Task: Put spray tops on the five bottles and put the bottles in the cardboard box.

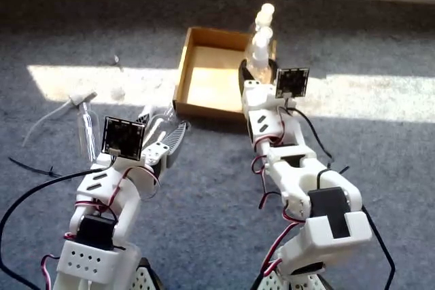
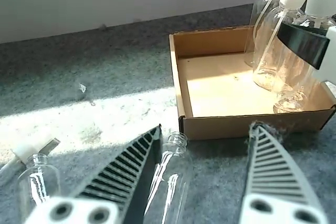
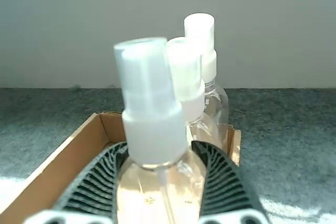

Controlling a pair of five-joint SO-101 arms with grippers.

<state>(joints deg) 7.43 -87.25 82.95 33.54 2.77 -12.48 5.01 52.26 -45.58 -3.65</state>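
Note:
My right gripper (image 3: 157,169) is shut on a clear bottle with a white spray top (image 3: 152,129), held upright at the right side of the cardboard box (image 1: 204,76). Two more topped bottles (image 3: 197,72) stand right behind it in the box (image 2: 181,85). My left gripper (image 2: 207,129) is open, low over the carpet in front of the box. A topless clear bottle (image 2: 170,177) lies between its fingers, close to one finger (image 2: 128,177). In the high view the left gripper (image 1: 168,134) sits by the box's near left corner and the right gripper (image 1: 257,73) at the box's right wall.
Another topless bottle (image 2: 39,177) lies on the carpet left of the left gripper, with a loose white spray top (image 1: 81,98) and its tube beyond it. A black cable (image 1: 30,168) trails at the left. Grey carpet covers the area, with a sunlit band across it.

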